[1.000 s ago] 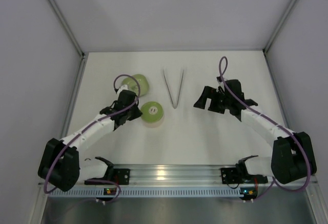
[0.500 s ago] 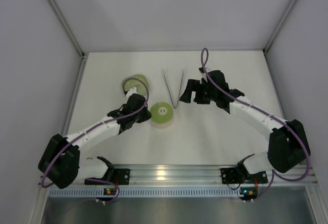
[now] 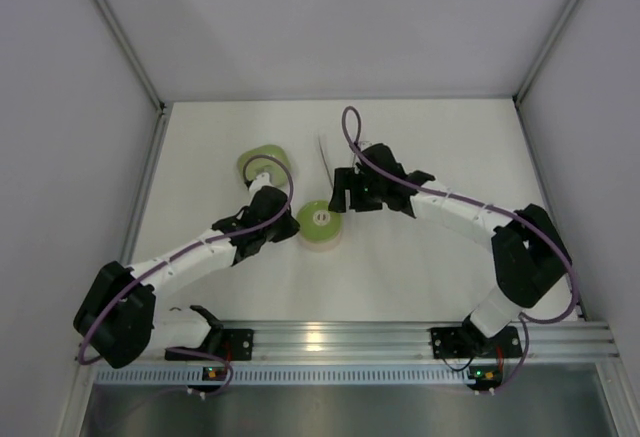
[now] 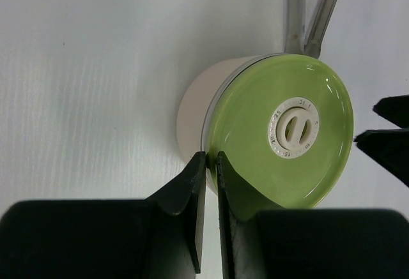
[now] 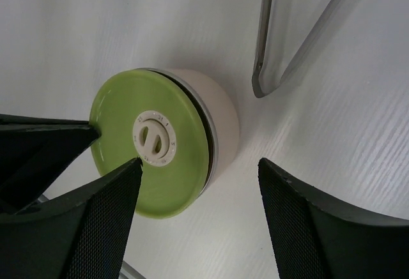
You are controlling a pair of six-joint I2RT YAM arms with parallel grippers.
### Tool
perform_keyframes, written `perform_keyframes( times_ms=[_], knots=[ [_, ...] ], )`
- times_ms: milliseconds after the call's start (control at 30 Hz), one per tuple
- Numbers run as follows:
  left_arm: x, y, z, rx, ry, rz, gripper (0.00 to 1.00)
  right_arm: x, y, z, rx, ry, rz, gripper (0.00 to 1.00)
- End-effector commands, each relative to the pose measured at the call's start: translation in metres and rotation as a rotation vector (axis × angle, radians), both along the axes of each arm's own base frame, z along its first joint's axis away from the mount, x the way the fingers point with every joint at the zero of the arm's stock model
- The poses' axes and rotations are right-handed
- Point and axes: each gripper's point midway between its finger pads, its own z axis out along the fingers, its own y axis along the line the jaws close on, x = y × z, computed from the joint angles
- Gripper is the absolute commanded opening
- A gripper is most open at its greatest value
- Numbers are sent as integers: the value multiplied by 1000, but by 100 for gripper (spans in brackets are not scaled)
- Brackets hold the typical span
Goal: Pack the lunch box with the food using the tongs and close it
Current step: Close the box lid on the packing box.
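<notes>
The lunch box stands shut at mid-table, a pale round container under a green lid with a white centre. My left gripper is shut, its tips pressed against the box's left edge. My right gripper hovers open just above and behind the box, the lid partly between its fingers without touching them. The tongs lie flat right behind the box, mostly hidden under the right arm in the top view. No food can be made out.
A pale green rounded dish sits behind the left gripper, crossed by its purple cable. Grey walls enclose the table on the left, right and back. An aluminium rail runs along the near edge.
The left gripper, shut throughout, has slid the lunch box to the right and nearer. The right arm has swung left over the tongs to just above the box.
</notes>
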Motion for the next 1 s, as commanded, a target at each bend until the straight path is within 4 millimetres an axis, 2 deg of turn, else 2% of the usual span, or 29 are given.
perform_keyframes(
  times_ms=[0, 167, 267, 467, 733, 967],
  knots=[
    [-75, 43, -72, 219, 316, -63, 15, 2, 7, -16, -69, 9, -3, 72],
    [-74, 43, -67, 218, 308, -66, 15, -11, 1, -74, -181, 108, -13, 70],
    [-74, 43, -65, 218, 302, -66, 15, -18, -3, -88, -217, 126, -26, 69],
    [-74, 43, -64, 220, 303, -67, 15, -15, -9, -85, -239, 99, -53, 69],
    [-75, 44, -65, 224, 306, -68, 16, -20, -15, -96, -262, 116, -59, 69],
    [-74, 44, -60, 220, 296, -70, 25, -17, -14, -82, -249, 91, -58, 70]
  ],
)
